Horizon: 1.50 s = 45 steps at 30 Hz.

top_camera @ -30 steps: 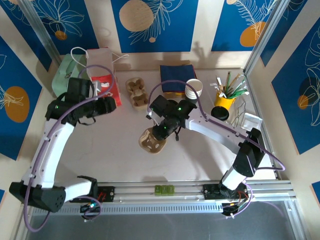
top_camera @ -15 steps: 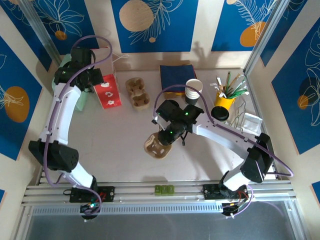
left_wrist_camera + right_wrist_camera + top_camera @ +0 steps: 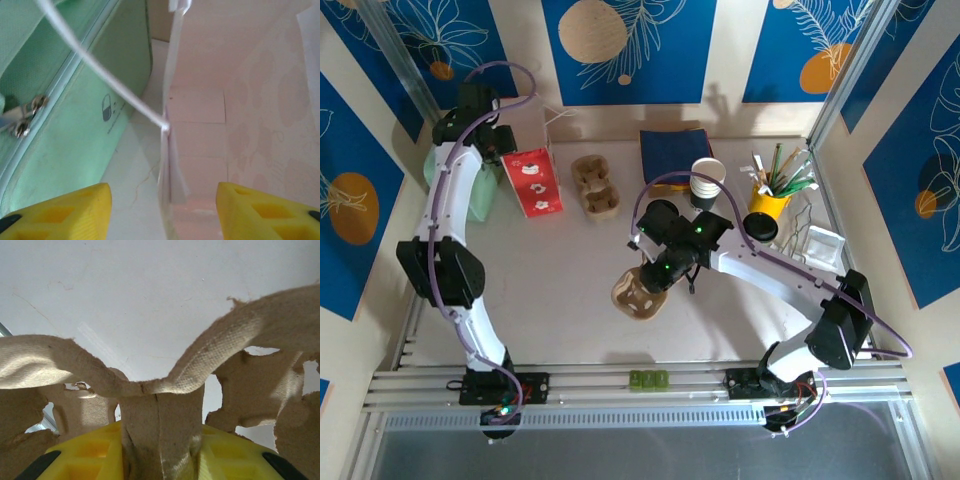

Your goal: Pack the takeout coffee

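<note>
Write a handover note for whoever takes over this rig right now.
Left gripper: open, fingers straddling the top edge of the paper bag at back left.
Right gripper: shut on the centre rib of a cup carrier, mid-table.
Takeout coffee: lidded, standing at back right beside the yellow cup, not held.
Done: carrier gripped, bag reached.
Left, probably: seat the coffee in the carrier, then get both into the bag.
</note>
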Available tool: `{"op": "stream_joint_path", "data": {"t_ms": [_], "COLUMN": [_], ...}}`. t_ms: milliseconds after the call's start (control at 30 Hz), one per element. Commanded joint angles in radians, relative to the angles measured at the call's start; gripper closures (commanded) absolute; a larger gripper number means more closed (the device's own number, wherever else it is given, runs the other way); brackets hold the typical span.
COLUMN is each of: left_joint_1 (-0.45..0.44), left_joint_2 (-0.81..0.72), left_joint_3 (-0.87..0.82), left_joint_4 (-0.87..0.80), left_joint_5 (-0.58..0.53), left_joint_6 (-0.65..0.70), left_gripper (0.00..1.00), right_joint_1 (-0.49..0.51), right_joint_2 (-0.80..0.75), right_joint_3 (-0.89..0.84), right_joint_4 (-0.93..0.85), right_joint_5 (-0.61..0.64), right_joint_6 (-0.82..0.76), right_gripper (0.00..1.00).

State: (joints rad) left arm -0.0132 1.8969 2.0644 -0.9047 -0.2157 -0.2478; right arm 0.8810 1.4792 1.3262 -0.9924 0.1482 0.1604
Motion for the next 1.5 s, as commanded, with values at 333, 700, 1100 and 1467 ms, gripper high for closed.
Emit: {"op": "stream_joint_path", "data": {"t_ms": [333, 700, 1100, 1467], "left_joint_1": [0.019, 0.026, 0.025, 0.025], "left_joint_2": [0.198, 0.235, 0.153, -0.192], "left_joint_3": [0.287, 0.29, 0.256, -0.076], "left_joint_4": [-0.027, -0.042, -0.115, -0.128], "left_joint_5": [-0.032, -0.026, 0.026, 0.08], "left_joint_6": [0.089, 0.055, 0.03, -0.069], "left_gripper": [0.57, 0.75, 1.0, 1.0], "right_joint_1": [-0.011, -0.012, -0.012, -0.007], "right_joint_2": [-0.018, -0.021, -0.027, -0.032], "right_joint_3": [-0.001, -0.003, -0.003, 0.016], "right_joint_4": [-0.038, -0.044, -0.046, -0.069], "right_joint_5": [-0.05, -0.05, -0.053, -0.055], "right_joint_6": [-0.016, -0.016, -0.014, -0.007], "right_gripper": [0.71, 0.71, 0.71, 0.71]}}
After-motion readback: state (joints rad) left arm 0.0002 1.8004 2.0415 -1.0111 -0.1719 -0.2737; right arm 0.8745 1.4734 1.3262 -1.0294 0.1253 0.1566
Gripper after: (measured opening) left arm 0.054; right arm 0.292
